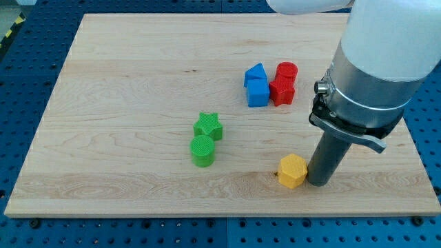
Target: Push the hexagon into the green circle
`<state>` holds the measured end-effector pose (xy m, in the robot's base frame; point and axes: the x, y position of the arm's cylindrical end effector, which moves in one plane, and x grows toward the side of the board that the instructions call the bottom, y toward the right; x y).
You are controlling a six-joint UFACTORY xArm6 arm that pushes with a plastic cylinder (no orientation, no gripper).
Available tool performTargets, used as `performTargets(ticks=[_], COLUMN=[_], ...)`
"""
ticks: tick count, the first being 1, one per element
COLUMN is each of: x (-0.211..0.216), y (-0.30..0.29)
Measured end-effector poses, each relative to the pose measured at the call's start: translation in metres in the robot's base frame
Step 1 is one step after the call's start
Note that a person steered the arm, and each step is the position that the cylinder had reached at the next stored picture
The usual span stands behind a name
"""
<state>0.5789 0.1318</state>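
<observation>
The yellow hexagon (292, 171) lies near the view's bottom, right of centre. The green circle (202, 150) stands well to its left, touching the green star (208, 127) just above it. My tip (318, 182) rests on the board right beside the hexagon, on its right side, touching it or nearly so. The rod rises from there into the arm's large grey and white body at the view's upper right.
A blue triangular block (255, 74) and a blue cube (258, 93) sit together above centre. A red cylinder (286, 71) and a red star-like block (282, 90) touch them on the right. The wooden board (124, 83) ends close below the hexagon.
</observation>
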Motion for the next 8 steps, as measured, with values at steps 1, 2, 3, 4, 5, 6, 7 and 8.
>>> performTargets(ticks=[1,2,3,4,5,6,7,8], x=[0.000,0.000,-0.001,-0.002,-0.002,-0.002,0.024,0.020], y=[0.022,0.023,0.003,-0.007,-0.014,-0.011,-0.036,-0.047])
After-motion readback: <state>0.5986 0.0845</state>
